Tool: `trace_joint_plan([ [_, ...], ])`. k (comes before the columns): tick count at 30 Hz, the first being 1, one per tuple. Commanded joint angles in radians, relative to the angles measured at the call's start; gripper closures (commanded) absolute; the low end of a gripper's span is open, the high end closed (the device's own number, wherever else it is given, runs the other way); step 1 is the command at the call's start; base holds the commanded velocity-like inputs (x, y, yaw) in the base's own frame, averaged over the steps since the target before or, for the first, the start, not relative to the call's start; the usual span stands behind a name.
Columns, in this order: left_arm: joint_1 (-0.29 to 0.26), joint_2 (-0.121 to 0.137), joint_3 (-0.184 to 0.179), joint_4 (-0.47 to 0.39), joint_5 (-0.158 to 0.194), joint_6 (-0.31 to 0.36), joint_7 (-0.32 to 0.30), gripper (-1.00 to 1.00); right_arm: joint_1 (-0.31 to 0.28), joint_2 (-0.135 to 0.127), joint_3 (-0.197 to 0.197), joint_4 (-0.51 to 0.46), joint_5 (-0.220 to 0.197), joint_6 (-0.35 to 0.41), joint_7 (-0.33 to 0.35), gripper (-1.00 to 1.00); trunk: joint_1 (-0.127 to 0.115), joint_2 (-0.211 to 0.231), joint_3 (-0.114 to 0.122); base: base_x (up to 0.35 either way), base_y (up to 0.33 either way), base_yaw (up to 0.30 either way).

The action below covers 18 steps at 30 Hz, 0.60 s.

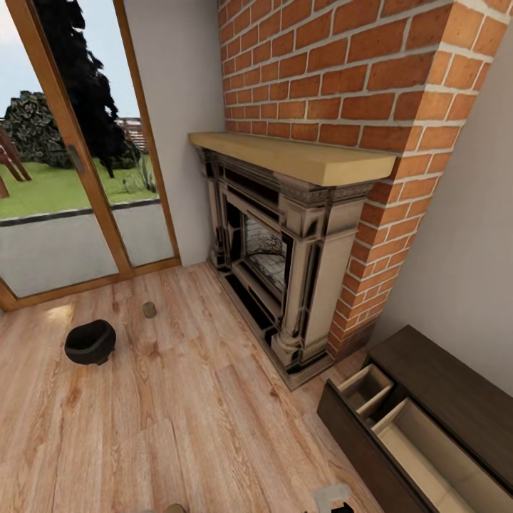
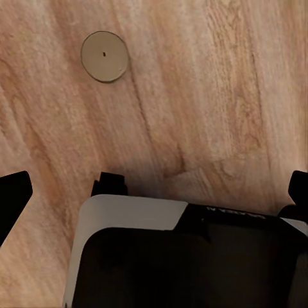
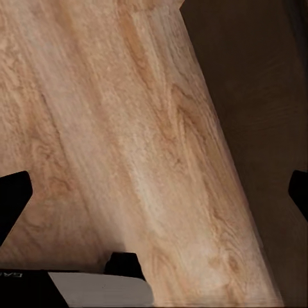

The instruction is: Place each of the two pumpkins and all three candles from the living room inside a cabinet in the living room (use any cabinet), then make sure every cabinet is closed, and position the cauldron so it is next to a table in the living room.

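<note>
Candle (image 2: 104,56), a pale disc with a dark wick dot, lay upright on the wooden floor (image 1: 178,427) beneath your left gripper (image 2: 154,196), whose fingers (image 2: 14,196) stood spread wide with nothing between them. To pick it up well, you needed to centre the gap over the disc before descending. Your right gripper (image 3: 154,192) was likewise spread and empty, over floor just beside a dark panel. From the head view you had what the wrists lacked: the cauldron (image 1: 90,341) near the glass door (image 1: 71,178), a small candle-like object (image 1: 149,309) close to it, and the cabinet (image 1: 442,385) with its drawer pulled open beside the fireplace (image 1: 278,249).
</note>
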Motion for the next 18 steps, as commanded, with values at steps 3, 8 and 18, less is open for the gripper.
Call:
trace_joint_plan([
  [3,0.000,0.000,0.000,0.000,0.001,0.013,0.002,-1.00,0.000,-0.003,0.003,0.000,-0.013,-0.001,0.002,-1.00,0.012,-0.021,-0.010,0.000,0.000,0.000],
  [8,0.000,0.000,0.000,0.000,0.000,0.026,0.006,-1.00,0.000,-0.004,0.006,0.001,-0.017,-0.003,0.003,-1.00,0.031,-0.056,-0.025,0.000,0.000,0.000],
  [18,-0.012,0.016,0.002,-0.023,-0.003,0.316,0.094,-1.00,-0.004,-0.003,0.018,-0.031,-0.015,0.249,0.137,-1.00,0.069,-0.126,-0.057,0.000,0.000,0.000],
])
